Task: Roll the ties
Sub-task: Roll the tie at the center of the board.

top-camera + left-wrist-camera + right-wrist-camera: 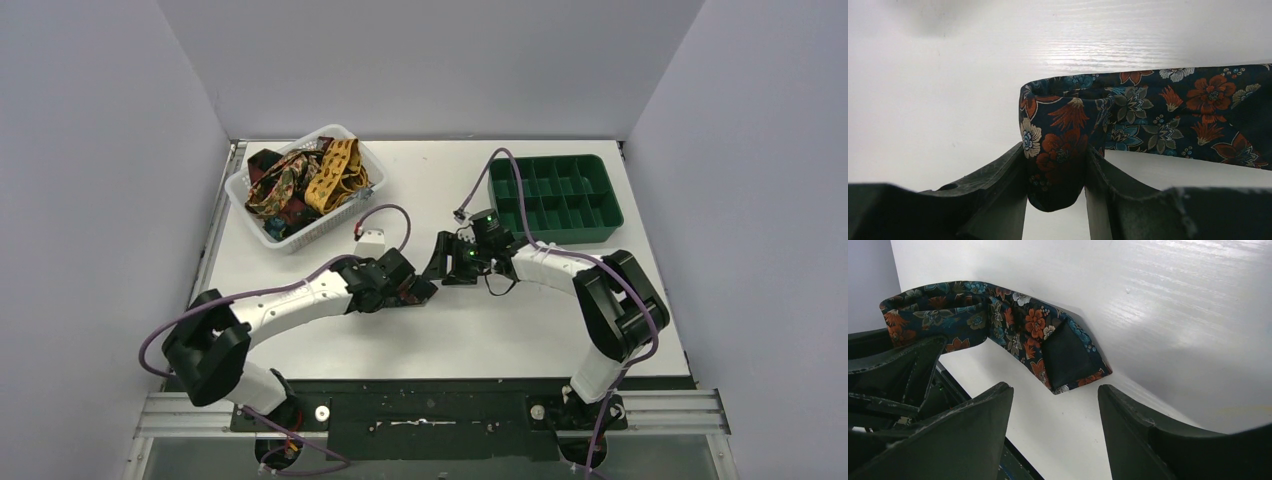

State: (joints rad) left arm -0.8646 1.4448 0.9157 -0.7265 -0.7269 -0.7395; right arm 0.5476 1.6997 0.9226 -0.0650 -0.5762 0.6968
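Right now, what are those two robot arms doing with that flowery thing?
They are working on a necktie. The left gripper pinches the folded end of the floral tie, which lies on the white table. The right gripper is open, with the tie's pointed end just ahead of its fingers, not gripped. More ties wait in the white basket, and the green tray looks empty.

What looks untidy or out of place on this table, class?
The patterned fabric neckties lie tangled in the white plastic basket. The dark floral necktie, pinched by the left gripper, is only a loose fold, its pointed end sticking out.
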